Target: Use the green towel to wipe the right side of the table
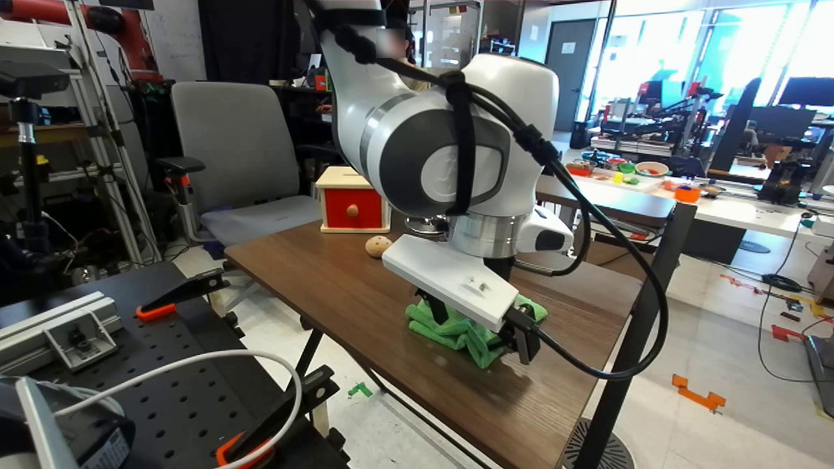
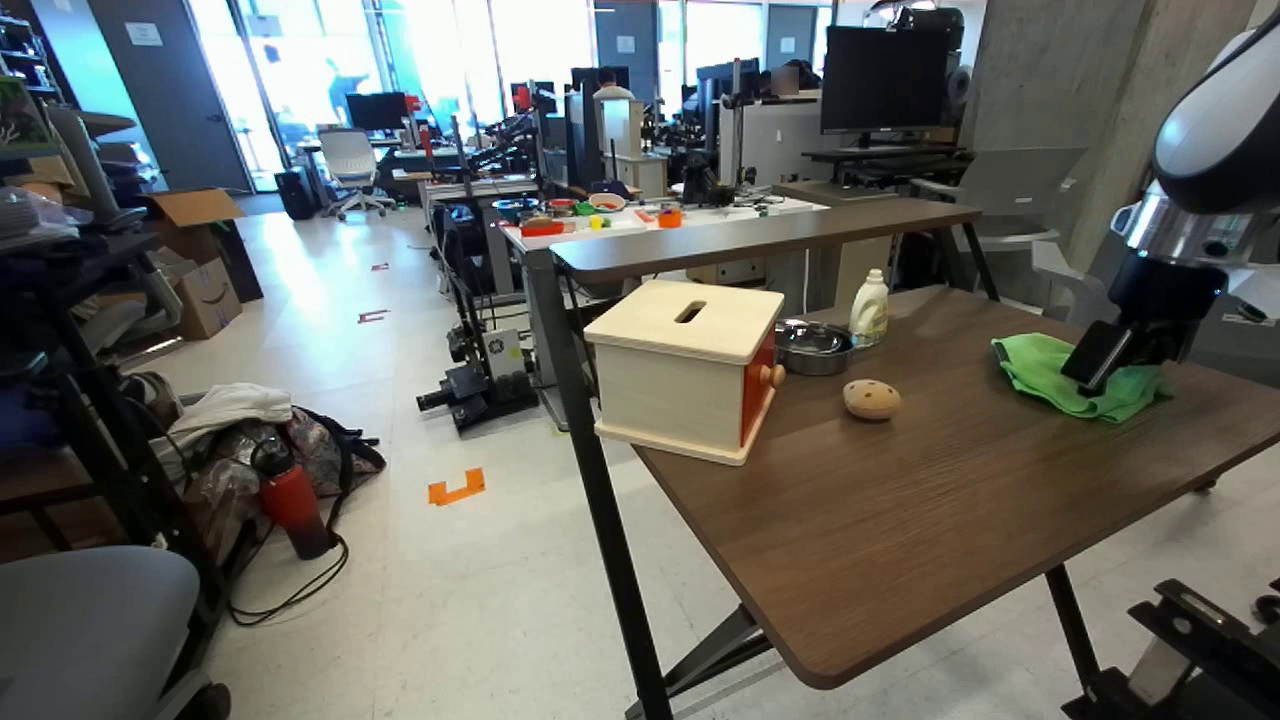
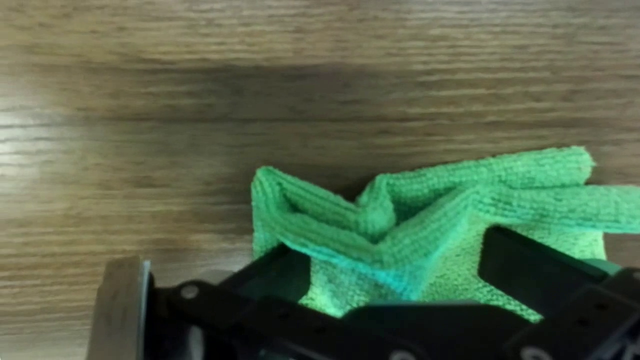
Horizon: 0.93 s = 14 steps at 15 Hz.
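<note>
Plain brown table [image 2: 950, 520], with a rumpled green towel [image 1: 459, 332] on top, right under the jaws and well apart from everything else there. Per the wrist view, jaws wide apart with cloth in the gap, nothing pinched; touching the towel or just above, can't tell. Probably at the grab step imo, with no wiping yet. Next: close on a good fold, then drag flat across the right side. Head count up there: one towel, one wooden box [image 2: 675, 385] with one red drawer [image 1: 365, 210], one speckled egg-shaped thing [image 2: 872, 399], one metal bowl [image 2: 815, 362], one white bottle [image 2: 870, 308]
</note>
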Each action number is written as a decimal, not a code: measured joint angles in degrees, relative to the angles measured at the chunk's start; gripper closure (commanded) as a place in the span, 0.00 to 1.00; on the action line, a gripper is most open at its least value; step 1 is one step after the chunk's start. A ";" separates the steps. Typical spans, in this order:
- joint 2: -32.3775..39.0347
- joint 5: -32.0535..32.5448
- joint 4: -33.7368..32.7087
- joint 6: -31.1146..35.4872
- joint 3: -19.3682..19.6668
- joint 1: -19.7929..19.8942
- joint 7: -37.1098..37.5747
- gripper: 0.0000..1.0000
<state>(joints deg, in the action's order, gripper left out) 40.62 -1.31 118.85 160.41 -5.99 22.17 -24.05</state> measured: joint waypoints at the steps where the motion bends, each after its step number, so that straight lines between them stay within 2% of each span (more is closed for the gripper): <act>1: 0.39 0.01 -0.92 -0.23 0.74 -0.67 0.98 0.00; 8: 6.40 0.04 -13.83 -5.73 5.71 -5.90 8.58 0.00; 14: 12.46 0.06 -26.38 -12.19 7.82 -8.58 12.94 0.00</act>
<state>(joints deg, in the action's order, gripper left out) 53.08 -1.24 92.48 148.21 1.83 13.59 -11.12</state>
